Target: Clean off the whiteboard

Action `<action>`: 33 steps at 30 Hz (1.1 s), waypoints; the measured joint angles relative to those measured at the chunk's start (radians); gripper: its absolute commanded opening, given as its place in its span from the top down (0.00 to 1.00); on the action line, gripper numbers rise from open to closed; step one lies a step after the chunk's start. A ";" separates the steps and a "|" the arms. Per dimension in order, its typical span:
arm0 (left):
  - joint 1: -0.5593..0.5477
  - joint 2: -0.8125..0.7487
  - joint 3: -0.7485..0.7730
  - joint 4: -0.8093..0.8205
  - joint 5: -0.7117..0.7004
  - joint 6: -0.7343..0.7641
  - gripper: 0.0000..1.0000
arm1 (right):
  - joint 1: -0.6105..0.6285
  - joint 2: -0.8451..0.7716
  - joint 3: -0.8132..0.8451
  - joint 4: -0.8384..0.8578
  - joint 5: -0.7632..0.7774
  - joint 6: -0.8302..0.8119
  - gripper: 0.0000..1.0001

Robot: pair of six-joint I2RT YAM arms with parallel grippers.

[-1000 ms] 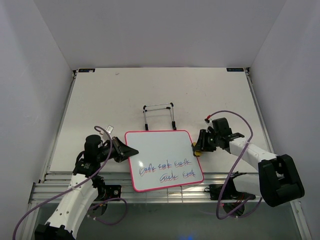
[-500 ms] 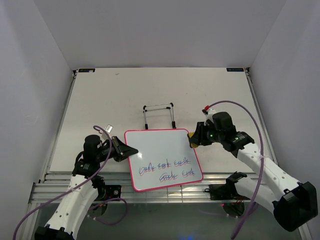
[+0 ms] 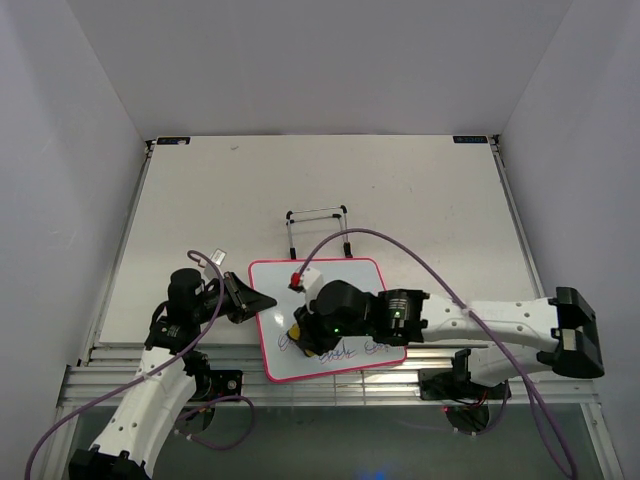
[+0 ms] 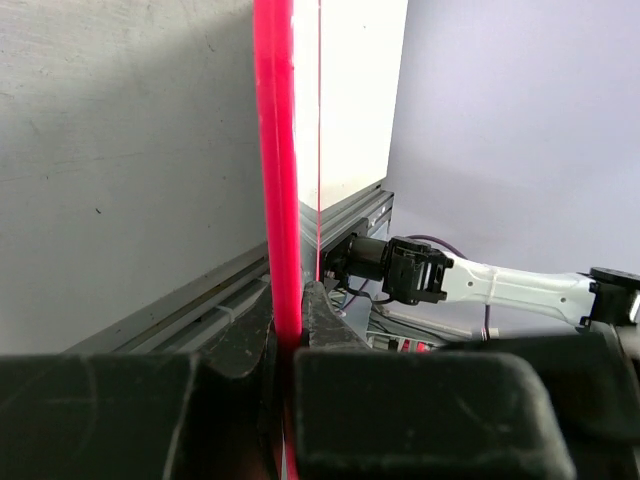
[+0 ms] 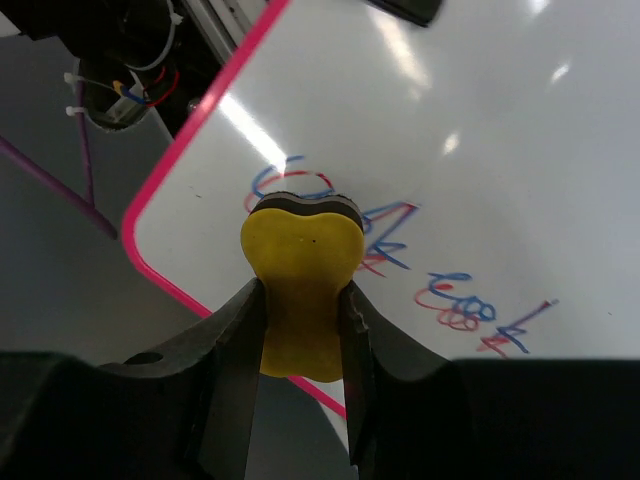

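My left gripper [image 3: 250, 303] is clamped narrow on the 9 o'clock edge of the whiteboard [image 3: 340, 282], its fingers [image 4: 322, 325] pinching the pink-red frame [image 4: 278, 200]. The board lies at the 6 o'clock side of the table [image 3: 420, 190], with the black wire stand [image 3: 318, 228] just past its 12 o'clock edge. My right gripper [image 5: 300, 295] squeezes the yellow eraser [image 5: 300, 255], whose tip touches the blue-red scribbles [image 5: 455, 295] near the board's 7 o'clock corner.

Top view bright, light even, shadows soft. Right wrist view: glare streaks on glossy white board with pink-red frame [image 5: 520, 180]. Left wrist view: foreground blurred.
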 measured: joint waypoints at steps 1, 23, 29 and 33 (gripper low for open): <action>0.000 0.004 0.001 0.000 0.000 0.000 1.00 | 0.029 0.043 0.043 0.001 0.023 -0.001 0.85; 0.000 0.004 0.011 0.000 0.005 0.024 1.00 | 0.077 0.277 0.193 0.035 0.051 -0.028 0.85; 0.000 0.004 0.011 -0.001 0.005 0.021 1.00 | -0.029 0.215 0.106 0.018 0.064 0.002 0.85; 0.000 -0.002 0.011 -0.008 0.005 0.016 1.00 | -0.064 0.198 0.087 -0.014 0.077 0.010 0.85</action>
